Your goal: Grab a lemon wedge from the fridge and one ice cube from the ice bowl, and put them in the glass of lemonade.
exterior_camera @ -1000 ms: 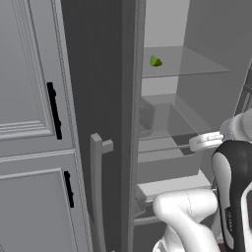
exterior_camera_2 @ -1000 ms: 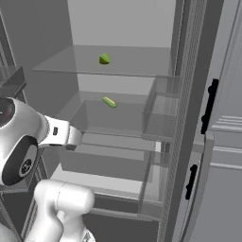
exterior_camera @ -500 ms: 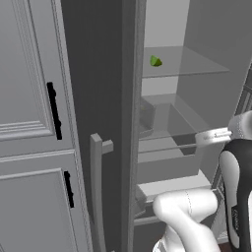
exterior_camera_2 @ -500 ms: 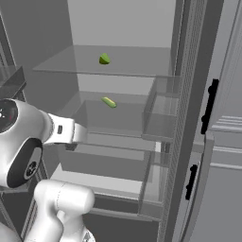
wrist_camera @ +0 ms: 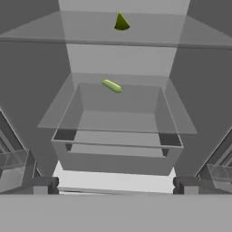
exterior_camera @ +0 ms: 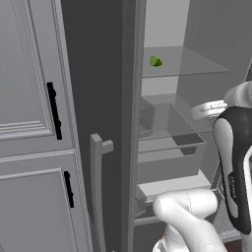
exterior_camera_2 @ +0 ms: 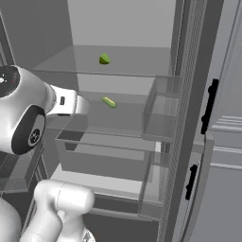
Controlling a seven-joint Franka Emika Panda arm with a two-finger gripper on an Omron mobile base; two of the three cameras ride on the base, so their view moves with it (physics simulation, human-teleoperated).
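The fridge [exterior_camera: 103, 88] stands open, its light grey shelves bare to me. On the upper glass shelf lies the lemon wedge [wrist_camera: 121, 21], small and yellow-green [exterior_camera_2: 104, 59] [exterior_camera: 155, 61]. My gripper [wrist_camera: 115, 186] is open and holds nothing; it faces into the fridge, level with the middle shelf, well below and short of the wedge. Its fingertips [wrist_camera: 44, 185] stand wide apart. The white hand [exterior_camera_2: 68, 104] hangs in front of the middle shelf. The ice bowl, the ice cube and the glass of lemonade are out of view.
A long green piece [wrist_camera: 112, 85] lies on the middle shelf [exterior_camera_2: 108, 102]. Clear door bins [exterior_camera_2: 160, 113] hang on the right door. The left door's pale bar handle [exterior_camera: 96, 187] stands near the arm. Panelled cabinets with black handles [exterior_camera: 53, 110] flank the fridge.
My hand has risen from the drawer's height to the middle shelf's height. The gripper has stayed open, and the wedge has not moved.
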